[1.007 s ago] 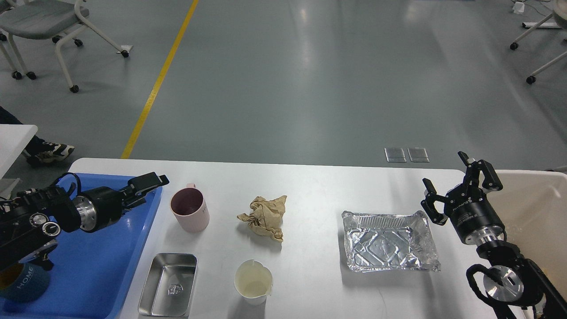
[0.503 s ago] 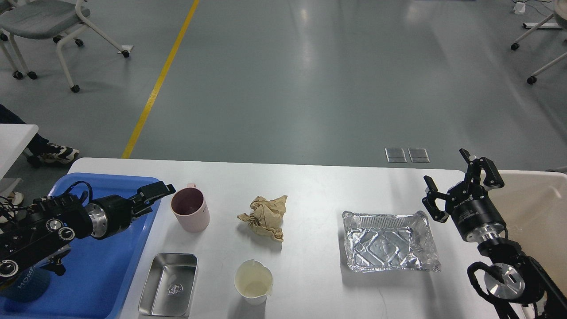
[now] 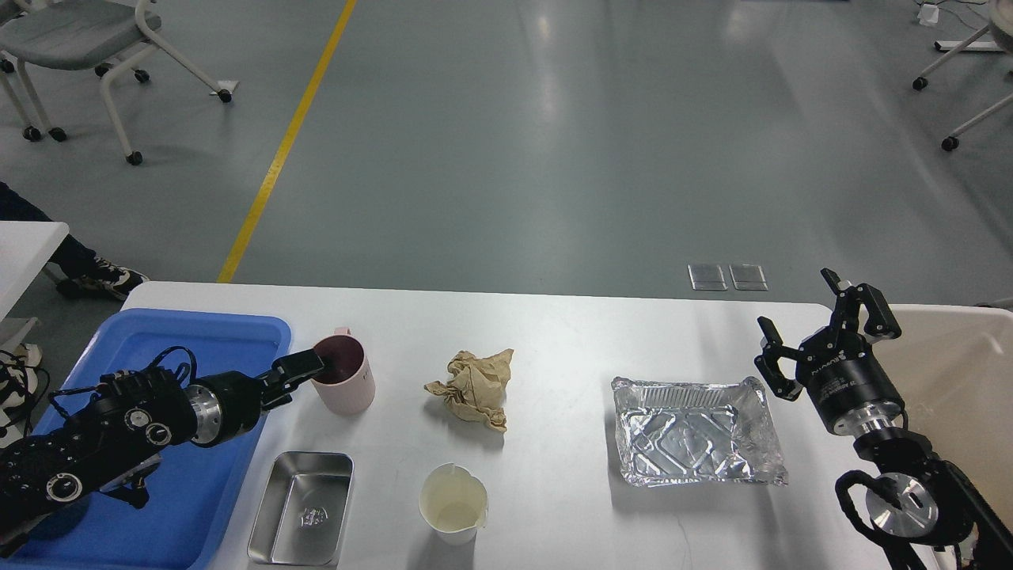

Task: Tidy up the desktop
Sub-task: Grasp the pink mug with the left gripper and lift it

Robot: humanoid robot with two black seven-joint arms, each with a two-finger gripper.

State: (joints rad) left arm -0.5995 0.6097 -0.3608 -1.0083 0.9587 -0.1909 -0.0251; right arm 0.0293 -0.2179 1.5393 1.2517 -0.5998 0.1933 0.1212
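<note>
The white desktop holds a pink mug, a crumpled brown paper, a foil tray, a white paper cup and a small steel tray. My left gripper reaches from over the blue tray to the mug's left side. Its upper finger is at the mug's rim, and its fingers stand apart. My right gripper is open and empty, above the table's right end, just beyond the foil tray's far right corner.
A blue plastic tray lies at the table's left end under my left arm. A beige bin stands off the right end, close behind my right arm. Chairs stand on the floor beyond the table.
My left gripper has moved right and down from above the blue tray to the pink mug's rim. The right arm has barely moved.
</note>
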